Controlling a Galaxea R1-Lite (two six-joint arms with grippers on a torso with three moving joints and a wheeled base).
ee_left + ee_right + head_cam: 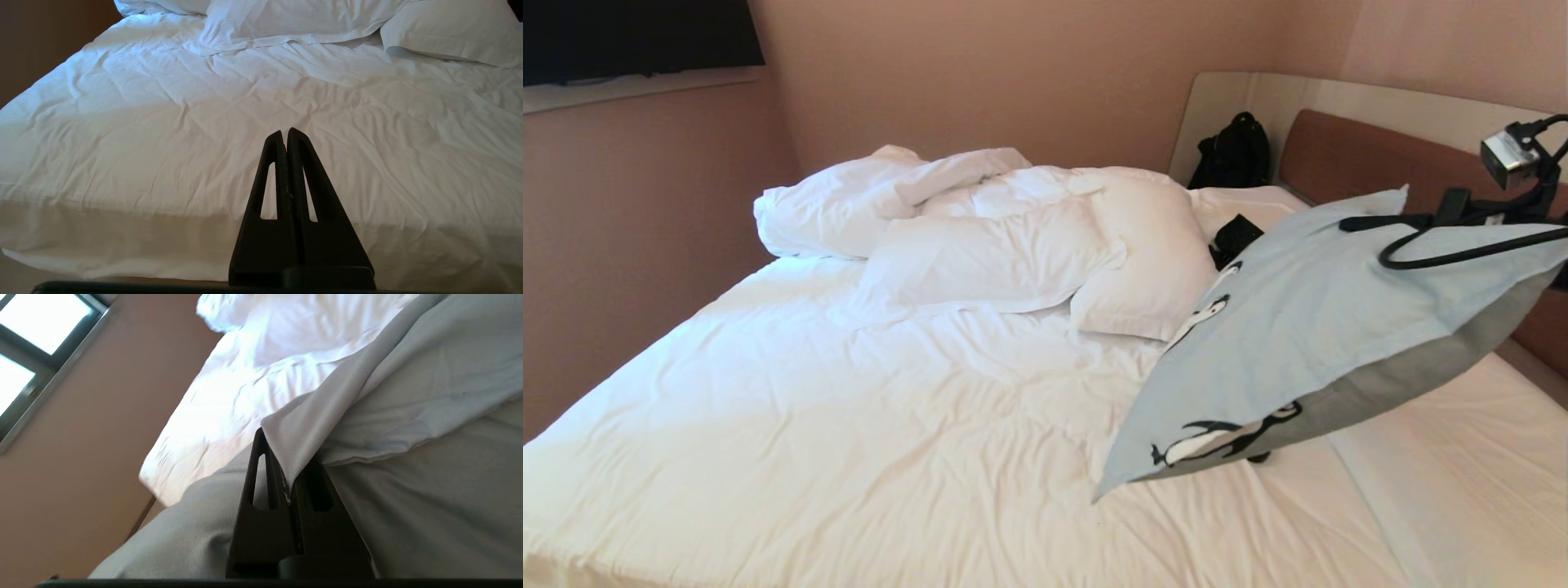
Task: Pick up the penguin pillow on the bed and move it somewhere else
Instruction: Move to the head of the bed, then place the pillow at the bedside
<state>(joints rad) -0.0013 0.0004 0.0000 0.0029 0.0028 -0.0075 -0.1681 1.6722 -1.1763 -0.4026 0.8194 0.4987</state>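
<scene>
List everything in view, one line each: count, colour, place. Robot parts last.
penguin pillow: one, light blue with black-and-white penguins, lifted at the bed's right side.
bed: one, wrinkled white sheets, brown headboard, filling the room corner.
white pillows: at least two, white, heaped with the duvet near the headboard.
black bag: one, black, against the pale surround behind the bed.
dark screen: one, black, on the left wall.
right gripper: one, black, shut on the penguin pillow's edge.
left gripper: one, black, shut, parked off the bed's near edge.

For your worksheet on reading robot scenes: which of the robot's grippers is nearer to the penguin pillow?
Right. The right gripper is shut on the penguin pillow's edge, holding it above the bed. The left gripper is shut and empty near the bed's front edge, apart from the pillow.
</scene>
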